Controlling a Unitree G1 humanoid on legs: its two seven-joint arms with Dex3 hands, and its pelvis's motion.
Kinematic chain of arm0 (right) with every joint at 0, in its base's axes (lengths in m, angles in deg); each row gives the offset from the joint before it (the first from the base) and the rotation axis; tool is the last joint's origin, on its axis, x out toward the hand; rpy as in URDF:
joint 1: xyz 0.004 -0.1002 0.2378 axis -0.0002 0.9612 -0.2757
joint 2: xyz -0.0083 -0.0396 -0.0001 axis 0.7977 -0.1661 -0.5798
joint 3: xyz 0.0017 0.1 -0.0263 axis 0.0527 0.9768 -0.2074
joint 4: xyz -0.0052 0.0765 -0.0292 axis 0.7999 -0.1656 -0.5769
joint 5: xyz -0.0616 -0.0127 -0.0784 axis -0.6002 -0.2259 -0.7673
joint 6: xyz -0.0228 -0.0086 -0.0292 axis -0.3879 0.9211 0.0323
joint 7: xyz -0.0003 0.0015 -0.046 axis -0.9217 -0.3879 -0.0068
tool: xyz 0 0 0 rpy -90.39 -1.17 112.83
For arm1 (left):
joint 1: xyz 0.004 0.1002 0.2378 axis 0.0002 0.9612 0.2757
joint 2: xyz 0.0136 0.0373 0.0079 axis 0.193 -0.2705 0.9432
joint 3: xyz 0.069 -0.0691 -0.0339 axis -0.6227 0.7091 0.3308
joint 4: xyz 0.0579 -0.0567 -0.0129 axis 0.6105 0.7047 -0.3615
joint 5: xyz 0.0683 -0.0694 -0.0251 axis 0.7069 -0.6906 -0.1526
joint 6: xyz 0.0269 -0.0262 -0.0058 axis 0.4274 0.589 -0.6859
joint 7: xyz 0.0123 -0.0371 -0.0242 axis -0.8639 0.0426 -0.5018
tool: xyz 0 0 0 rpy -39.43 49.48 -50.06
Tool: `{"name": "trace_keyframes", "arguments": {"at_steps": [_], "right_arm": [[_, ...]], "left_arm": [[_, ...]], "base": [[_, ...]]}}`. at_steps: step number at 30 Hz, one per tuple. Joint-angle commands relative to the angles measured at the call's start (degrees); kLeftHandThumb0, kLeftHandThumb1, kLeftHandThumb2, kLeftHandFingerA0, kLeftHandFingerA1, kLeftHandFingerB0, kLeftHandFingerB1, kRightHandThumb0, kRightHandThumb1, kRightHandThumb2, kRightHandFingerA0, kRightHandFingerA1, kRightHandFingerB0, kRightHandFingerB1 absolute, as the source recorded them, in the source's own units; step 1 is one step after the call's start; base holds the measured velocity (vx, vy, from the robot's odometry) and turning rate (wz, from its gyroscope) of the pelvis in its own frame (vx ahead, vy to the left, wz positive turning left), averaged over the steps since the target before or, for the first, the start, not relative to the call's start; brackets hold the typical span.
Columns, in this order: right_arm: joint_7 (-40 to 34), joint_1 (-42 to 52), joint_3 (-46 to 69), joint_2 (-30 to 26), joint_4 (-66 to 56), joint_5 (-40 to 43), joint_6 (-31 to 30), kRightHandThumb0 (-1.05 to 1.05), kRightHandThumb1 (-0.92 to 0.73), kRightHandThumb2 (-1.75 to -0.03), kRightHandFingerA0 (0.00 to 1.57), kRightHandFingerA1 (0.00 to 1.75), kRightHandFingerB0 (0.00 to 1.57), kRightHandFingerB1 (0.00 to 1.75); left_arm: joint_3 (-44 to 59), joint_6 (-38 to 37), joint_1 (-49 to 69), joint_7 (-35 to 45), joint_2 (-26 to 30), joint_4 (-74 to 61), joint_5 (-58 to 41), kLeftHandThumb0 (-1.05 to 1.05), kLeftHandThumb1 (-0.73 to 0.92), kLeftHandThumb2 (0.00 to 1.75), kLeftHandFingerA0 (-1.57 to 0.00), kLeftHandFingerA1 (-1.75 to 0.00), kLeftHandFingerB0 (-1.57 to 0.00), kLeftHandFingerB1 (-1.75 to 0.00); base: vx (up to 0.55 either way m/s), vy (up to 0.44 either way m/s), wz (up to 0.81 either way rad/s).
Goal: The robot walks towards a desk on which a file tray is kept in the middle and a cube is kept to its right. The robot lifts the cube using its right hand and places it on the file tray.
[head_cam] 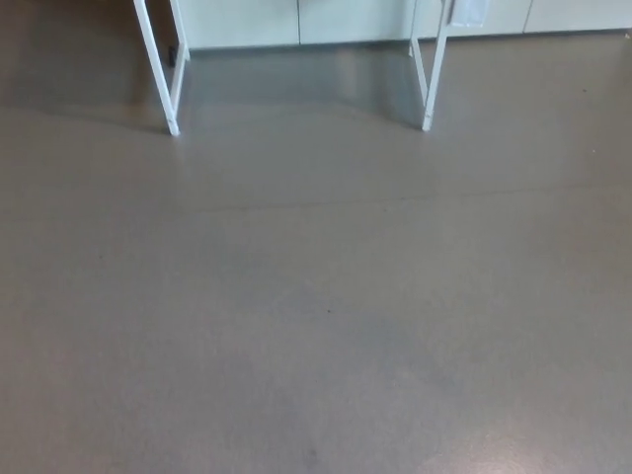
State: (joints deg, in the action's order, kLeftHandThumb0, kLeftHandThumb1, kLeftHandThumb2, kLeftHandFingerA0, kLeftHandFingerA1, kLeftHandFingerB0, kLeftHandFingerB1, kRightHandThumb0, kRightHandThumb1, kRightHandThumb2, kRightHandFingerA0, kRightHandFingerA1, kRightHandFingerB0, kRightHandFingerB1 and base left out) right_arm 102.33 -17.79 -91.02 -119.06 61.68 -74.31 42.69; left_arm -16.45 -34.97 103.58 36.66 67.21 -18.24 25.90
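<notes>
Neither the file tray nor the cube shows in the head view, and no desk top is visible. Only two white desk legs appear at the top of the picture: the left leg and the right leg, each slanting down to the floor. No part of my arms or hands is in the picture.
Grey-brown floor fills almost the whole view. A pale wall or cabinet front runs along the top edge behind the desk legs. A darker shadow lies on the floor between the legs.
</notes>
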Motion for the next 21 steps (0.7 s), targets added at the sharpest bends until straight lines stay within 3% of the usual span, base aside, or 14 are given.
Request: {"name": "trace_keyframes", "arguments": {"at_steps": [1,3,4,6,7,9,10,11,12,13,14,15,16,21], "right_arm": [[2.81,0.2,-0.26,-1.16,-0.03,0.49,2.02,-0.64,-0.62,-0.62,0.08,0.28,0.05,0.19],[2.92,-0.06,0.01,-1.0,0.7,0.87,2.5,-0.69,-0.45,-0.83,0.02,0.29,0.06,0.21],[2.42,-0.39,-0.31,-0.91,0.38,0.41,1.6,-0.68,-0.46,-0.85,0.02,0.27,0.05,0.24],[0.26,-0.62,-1.66,-0.99,1.04,-1.4,2.53,-0.74,-0.47,-0.85,0.02,0.21,0.08,0.19],[0.83,-1.0,-1.27,-0.78,1.78,-0.64,2.47,-0.78,-0.5,-0.84,0.0,0.17,0.09,0.18],[1.84,-1.06,-1.35,-1.04,1.81,-0.36,2.5,-0.76,-0.49,-0.86,0.0,0.21,0.06,0.17],[1.73,-1.23,-1.4,-0.98,1.96,-0.41,2.33,-0.78,-0.5,-0.85,0.0,0.2,0.07,0.16],[1.94,-1.41,-1.64,-1.19,1.94,-0.63,2.07,-0.74,-0.48,-0.86,0.03,0.2,0.07,0.21],[1.92,-1.52,-1.79,-1.14,2.08,-0.65,2.05,-0.74,-0.48,-0.86,0.03,0.2,0.07,0.21],[1.65,-1.44,-2.36,-1.36,1.67,-1.23,1.91,-0.78,-0.5,-0.87,0.02,0.19,0.08,0.19],[0.45,-1.21,-3.4,-1.63,1.0,-2.5,1.66,-0.8,-0.52,-0.88,0.02,0.2,0.09,0.21],[0.07,-1.21,-3.27,-1.48,1.14,-2.15,2.0,-0.75,-0.49,-0.86,0.02,0.23,0.08,0.23],[1.14,-1.08,-2.2,-1.17,1.3,-0.51,2.23,-0.77,-0.49,-0.82,0.0,0.14,0.08,0.16],[1.85,-1.3,-1.87,-1.33,2.18,-0.35,2.76,-0.76,-0.49,-0.85,0.01,0.18,0.08,0.19]], "left_arm": [[0.47,-3.06,-0.48,2.83,0.83,1.67,-0.97,-0.96,0.51,1.03,-0.02,-0.61,0.0,-0.34],[0.91,-3.58,-0.9,3.43,0.8,2.79,-1.43,-0.97,0.51,1.03,-0.02,-0.59,0.0,-0.33],[1.0,-5.05,-0.78,4.03,1.02,3.11,-1.49,-0.95,0.63,0.7,-0.03,-0.65,0.0,-0.08],[1.12,-4.34,-0.37,3.94,1.03,1.87,-1.51,-0.91,0.65,0.67,-0.04,-0.69,0.0,-0.09],[1.02,-3.71,0.09,3.86,1.13,0.75,-1.38,-0.97,0.53,1.05,-0.01,-0.61,0.0,-0.35],[0.97,-3.0,0.04,3.81,1.09,0.33,-1.24,-0.97,0.52,1.04,-0.01,-0.58,0.0,-0.35],[1.2,-3.02,0.18,4.57,1.18,0.19,-1.58,-0.9,0.65,0.69,-0.03,-0.66,0.0,-0.07],[1.69,-2.53,1.68,5.01,1.14,-2.6,-2.17,-0.97,0.52,1.05,-0.02,-0.6,0.0,-0.36],[1.89,-2.26,2.0,5.11,1.13,-3.24,-2.15,-0.97,0.52,1.05,-0.02,-0.6,0.0,-0.36],[1.91,-1.03,2.41,4.83,1.08,-4.71,-2.0,-0.87,0.65,0.68,-0.05,-0.7,0.0,-0.14],[2.0,-0.34,2.79,4.81,1.06,-5.74,-1.95,-0.96,0.52,1.05,-0.02,-0.6,0.0,-0.36],[2.07,-1.21,2.19,4.98,1.1,-4.1,-1.87,-0.97,0.52,1.05,-0.01,-0.61,0.0,-0.37],[1.89,-2.21,2.31,4.88,1.16,-3.73,-1.54,-0.94,0.66,0.67,-0.04,-0.71,0.0,-0.12],[1.59,-2.06,1.37,4.2,1.07,-2.39,-1.14,-0.91,0.66,0.68,-0.05,-0.69,0.0,-0.1]], "base": [[-0.02,0.05,0.35],[0.03,0.001,-0.03],[0.0,0.0,0.0],[0.02,0.056,-0.03],[0.07,0.144,-0.05],[0.15,0.231,-0.18],[0.24,0.309,-0.38],[0.33,0.417,0.19],[0.46,0.571,-0.21],[0.45,0.545,-0.08],[0.18,0.227,0.0],[0.18,0.19,-0.03],[0.18,0.151,-0.04],[0.18,0.004,0.05]]}}
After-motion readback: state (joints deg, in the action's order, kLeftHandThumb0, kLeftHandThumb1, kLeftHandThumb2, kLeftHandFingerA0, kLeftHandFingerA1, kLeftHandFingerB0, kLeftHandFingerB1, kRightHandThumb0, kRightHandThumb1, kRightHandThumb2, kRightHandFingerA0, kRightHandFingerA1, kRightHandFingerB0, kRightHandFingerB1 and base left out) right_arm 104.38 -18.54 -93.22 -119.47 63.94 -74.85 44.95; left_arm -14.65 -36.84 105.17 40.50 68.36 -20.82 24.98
